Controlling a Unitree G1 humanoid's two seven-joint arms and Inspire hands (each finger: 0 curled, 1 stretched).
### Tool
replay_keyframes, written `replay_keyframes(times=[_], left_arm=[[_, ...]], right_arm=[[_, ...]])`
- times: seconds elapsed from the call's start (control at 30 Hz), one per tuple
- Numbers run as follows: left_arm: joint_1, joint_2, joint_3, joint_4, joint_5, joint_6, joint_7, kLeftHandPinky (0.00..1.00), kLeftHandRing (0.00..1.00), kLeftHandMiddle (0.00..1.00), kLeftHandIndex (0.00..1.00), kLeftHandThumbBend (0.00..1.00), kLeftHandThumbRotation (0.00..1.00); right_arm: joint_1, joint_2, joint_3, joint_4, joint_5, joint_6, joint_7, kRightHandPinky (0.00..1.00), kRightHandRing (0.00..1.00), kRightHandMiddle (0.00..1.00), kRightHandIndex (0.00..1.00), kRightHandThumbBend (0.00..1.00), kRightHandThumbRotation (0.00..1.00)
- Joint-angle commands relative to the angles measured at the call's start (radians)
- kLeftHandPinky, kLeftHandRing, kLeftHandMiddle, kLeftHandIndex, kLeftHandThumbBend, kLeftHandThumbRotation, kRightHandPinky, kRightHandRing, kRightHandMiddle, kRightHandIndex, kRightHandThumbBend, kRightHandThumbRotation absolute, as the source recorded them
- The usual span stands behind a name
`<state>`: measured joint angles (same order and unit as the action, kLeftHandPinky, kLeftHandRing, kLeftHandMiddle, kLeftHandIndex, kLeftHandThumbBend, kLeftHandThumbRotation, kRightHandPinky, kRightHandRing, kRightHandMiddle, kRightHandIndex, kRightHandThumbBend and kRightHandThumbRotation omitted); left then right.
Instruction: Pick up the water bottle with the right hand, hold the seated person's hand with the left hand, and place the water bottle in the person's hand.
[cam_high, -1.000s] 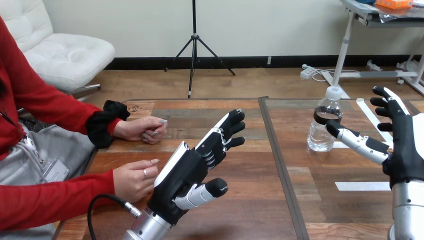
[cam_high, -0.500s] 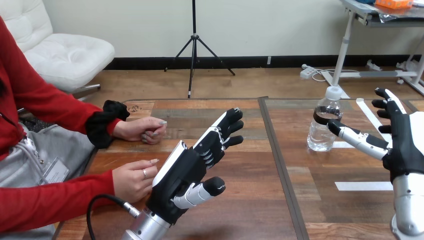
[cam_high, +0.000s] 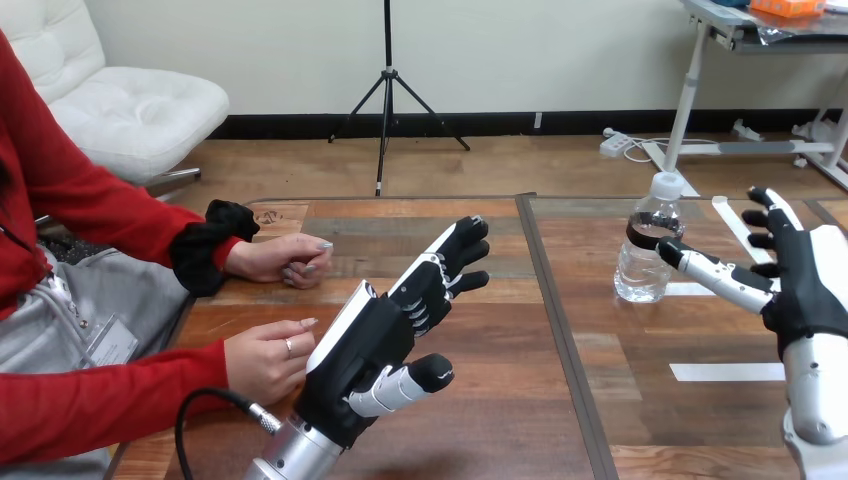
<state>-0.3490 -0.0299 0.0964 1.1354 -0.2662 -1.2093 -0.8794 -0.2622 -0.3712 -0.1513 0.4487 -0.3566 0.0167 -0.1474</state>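
On a plank-grained wooden table (cam_high: 480, 400), the robot's left hand (cam_high: 375, 345) is held open and empty, fingers straight, beside the person's hand (cam_high: 262, 358). The right hand (cam_high: 800, 280), spread and empty, points its thumb at a clear plastic water bottle (cam_high: 648, 250) standing upright, white cap up.

table (cam_high: 500, 400): wood, smooth, faint sheen
water bottle (cam_high: 646, 250): clear plastic, glossy
forearms (cam_high: 818, 385): seemingly brushed metal

1 black tripod (cam_high: 388, 92) stands on the wood floor (cam_high: 490, 165) before a pale wall (cam_high: 560, 50). Left of the tripod is a white padded chair (cam_high: 125, 112); right of it, a white-legged desk (cam_high: 686, 95).
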Motion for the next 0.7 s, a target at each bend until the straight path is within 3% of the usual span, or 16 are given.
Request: replay_keyframes(times=[0.0, 0.67], left_arm=[[-0.063, -0.012, 0.004, -0.011, -0.008, -0.007, 0.002, 0.89, 0.96, 0.98, 0.96, 1.0, 0.79], [-0.062, -0.022, 0.008, -0.016, -0.022, -0.01, -0.016, 0.9, 0.96, 0.97, 0.96, 1.0, 0.8]], right_arm=[[-0.11, -0.029, 0.027, 0.059, 0.006, -0.004, 0.008, 0.69, 0.82, 0.88, 0.93, 1.0, 0.55], [-0.203, -0.041, 0.081, 0.242, 0.011, -0.038, -0.004, 0.66, 0.81, 0.88, 0.93, 1.0, 0.56]])
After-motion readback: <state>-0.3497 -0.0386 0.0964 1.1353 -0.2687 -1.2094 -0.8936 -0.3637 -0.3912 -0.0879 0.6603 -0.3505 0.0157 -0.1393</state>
